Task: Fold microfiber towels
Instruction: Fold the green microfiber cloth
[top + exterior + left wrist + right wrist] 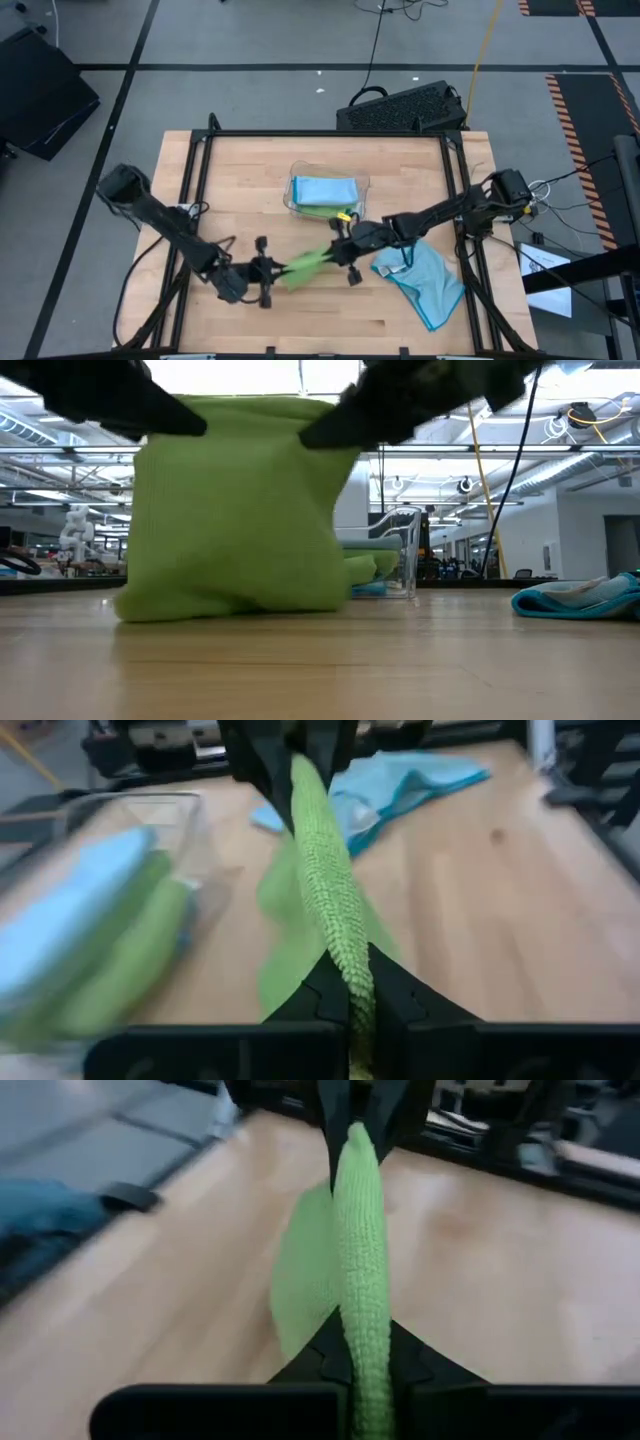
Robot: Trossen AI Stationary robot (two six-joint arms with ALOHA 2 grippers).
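The wooden table carries everything; near its centre, toward twelve o'clock, stands a clear plastic tray holding a folded light blue towel on top of a green one; at about four o'clock from the centre a second light blue towel lies crumpled and loose on the wood, just beside the right arm; the lime green towel hangs stretched between the two grippers at roughly six o'clock from the tray, its upper edge pulled taut in the air while its lower edge rests on the tabletop, as the low view shows; the left gripper reaches in from the eight o'clock side and is clamped on one end of that top edge, its fingers pinched tight against the cloth; the right gripper comes in from the three o'clock side and is clamped on the other end, its fingers likewise pressed together around the green fabric.
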